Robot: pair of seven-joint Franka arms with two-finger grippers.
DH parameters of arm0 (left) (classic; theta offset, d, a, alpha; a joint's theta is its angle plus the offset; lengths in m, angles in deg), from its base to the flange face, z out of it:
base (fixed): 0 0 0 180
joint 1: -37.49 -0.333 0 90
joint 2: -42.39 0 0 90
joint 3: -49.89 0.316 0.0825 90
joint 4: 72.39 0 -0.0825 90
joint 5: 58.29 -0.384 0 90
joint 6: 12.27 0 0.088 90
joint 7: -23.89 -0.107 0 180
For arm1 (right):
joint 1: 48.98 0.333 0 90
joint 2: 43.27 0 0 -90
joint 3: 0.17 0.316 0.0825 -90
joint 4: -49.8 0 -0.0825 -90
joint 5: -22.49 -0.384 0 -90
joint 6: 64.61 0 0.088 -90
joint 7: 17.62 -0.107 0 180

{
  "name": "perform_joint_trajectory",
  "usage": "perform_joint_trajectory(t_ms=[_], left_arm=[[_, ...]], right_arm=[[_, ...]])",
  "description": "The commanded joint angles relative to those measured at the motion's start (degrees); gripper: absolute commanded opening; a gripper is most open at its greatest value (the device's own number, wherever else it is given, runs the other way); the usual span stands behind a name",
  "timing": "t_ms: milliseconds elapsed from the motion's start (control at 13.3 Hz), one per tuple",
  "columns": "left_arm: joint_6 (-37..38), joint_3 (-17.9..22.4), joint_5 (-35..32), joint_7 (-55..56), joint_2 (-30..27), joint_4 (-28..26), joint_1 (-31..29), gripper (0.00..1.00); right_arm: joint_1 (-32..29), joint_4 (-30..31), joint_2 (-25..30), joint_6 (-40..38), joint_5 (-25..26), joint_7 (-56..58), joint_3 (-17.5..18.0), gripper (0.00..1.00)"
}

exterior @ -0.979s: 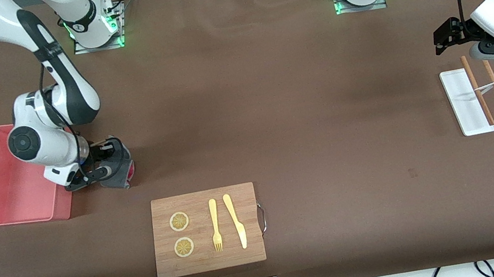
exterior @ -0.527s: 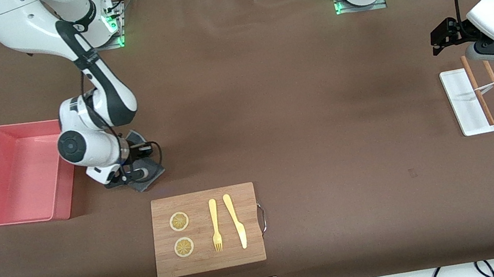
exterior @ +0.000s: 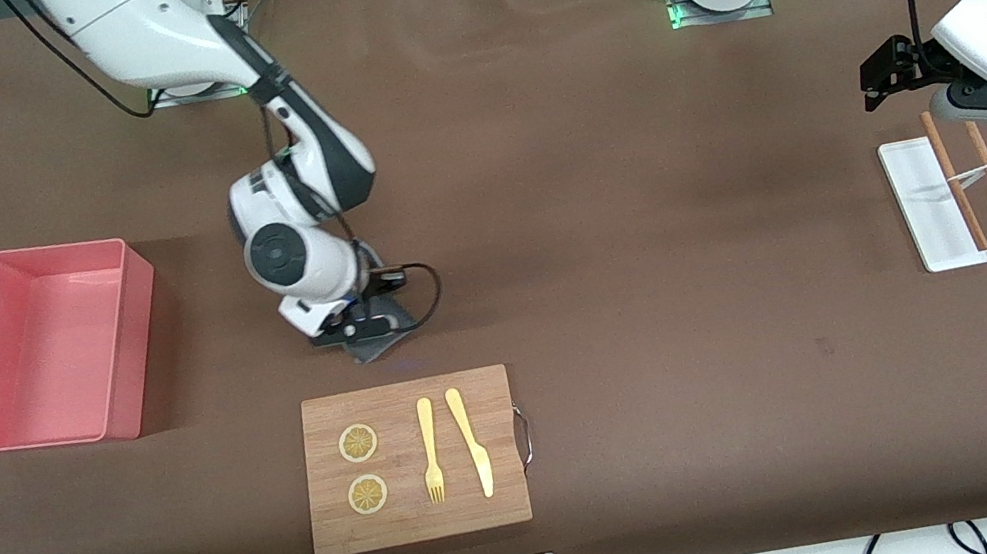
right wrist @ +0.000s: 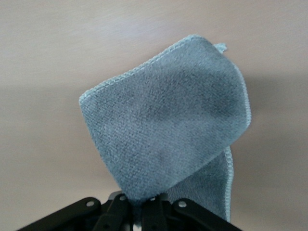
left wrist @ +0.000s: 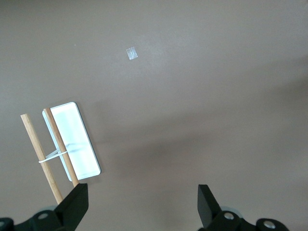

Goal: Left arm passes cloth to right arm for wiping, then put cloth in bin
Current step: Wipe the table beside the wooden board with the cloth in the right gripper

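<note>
cloth [exterior: 374, 337] is pinched in the right gripper [exterior: 364, 328], jaws clamped on one edge, rest of the rag hanging down above the table at centre-left of the front frame, just above the board [exterior: 411, 461]. right wrist view shows it clearly: grey-blue fabric [right wrist: 168, 125] folded over and held above the brown surface, folded corner trailing from the fingers.

left gripper [left wrist: 139, 204] hangs empty with jaws wide apart at the right edge of the front frame, over the tray [exterior: 931, 204] and sticks [exterior: 974, 177]; that arm is waiting.

progress, judged from layout: handover looks done, since the right arm has the rag and the left has nothing. this reads as the wiping phase, cloth held above the table. bin [exterior: 49, 345] at mid-left of the frame is empty, so the drop-off is not yet done.

left to do: finish the wipe, lift, carry over the bin, release.
</note>
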Motion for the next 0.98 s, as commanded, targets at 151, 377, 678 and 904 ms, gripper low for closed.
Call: perform_joint_trajectory(t_ms=[151,377,678,904], left_arm=[[-0.6,0.0,0.5,0.6,-0.5,-0.4,0.1,1.00],[-0.6,0.0,0.5,0.6,-0.5,-0.4,0.1,1.00],[-0.6,0.0,0.5,0.6,-0.5,-0.4,0.1,1.00],[-0.6,0.0,0.5,0.6,-0.5,-0.4,0.2,1.00]], right_arm=[[6.2,-8.1,-4.0,-0.4,-0.8,-13.8,-0.6,0.00],[6.7,-11.5,-3.4,-7.2,0.2,-13.8,-1.3,0.00],[3.9,-10.2,-3.4,-12.0,0.2,-6.4,-2.4,0.00],[3.9,-6.5,-2.3,-11.8,0.0,3.5,-6.9,0.00]])
